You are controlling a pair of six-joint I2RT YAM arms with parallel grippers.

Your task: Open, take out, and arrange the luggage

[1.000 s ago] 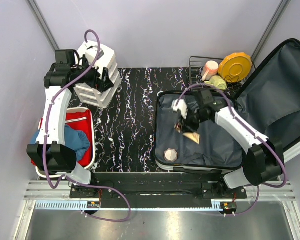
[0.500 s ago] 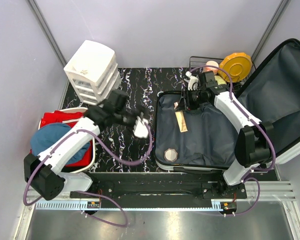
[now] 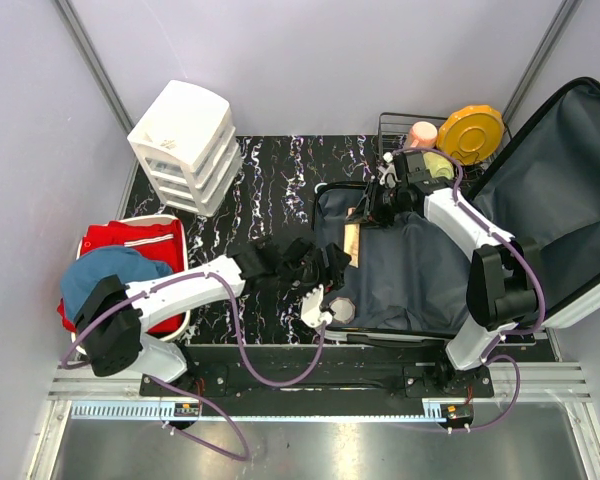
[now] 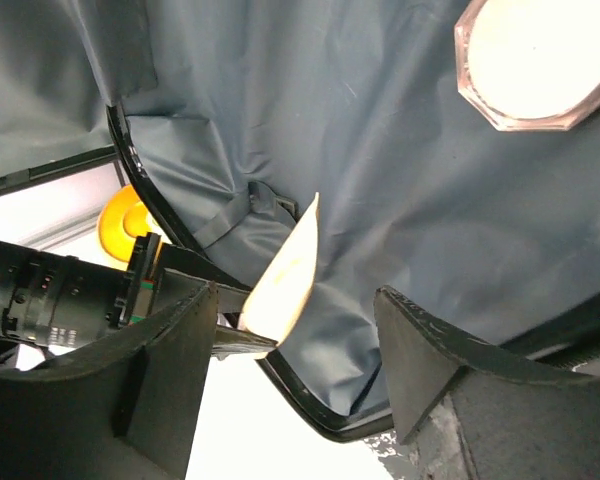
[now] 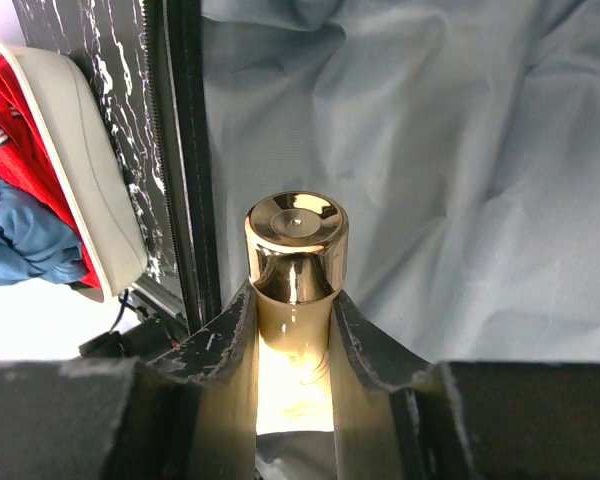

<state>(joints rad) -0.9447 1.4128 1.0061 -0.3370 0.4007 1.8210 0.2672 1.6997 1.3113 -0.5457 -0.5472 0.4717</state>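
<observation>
Black marble-look tabletop (image 3: 270,190) w/ white veins, pale walls all round. The luggage (image 3: 430,280) lies open on the table's right half. Its base is flat, w/ rumpled dark grey fabric lining, a black rim and a pale shell edge along the near side. The lid stands up, leaning toward the right wall, same grey lining inside. An octagonal pale disc (image 3: 342,310) sits on the lining by the near-left corner.

My right gripper (image 5: 292,315) is over the base's far-left corner, pinched tight on a gold-capped bottle (image 5: 296,235), cap poking out past the fingertips. My left gripper (image 4: 298,320) is partly open and closing, hovering at the case's left rim.

White drawer unit (image 3: 185,145) far left, white tub (image 5: 90,180) w/ red & blue clothes near left, yellow plate (image 3: 470,133) in a wire rack (image 3: 383,128) behind the case.

Vs half a sec ago: my left arm has swung from mid-table over to the case rim. Right gripper is approx in the same spot.
</observation>
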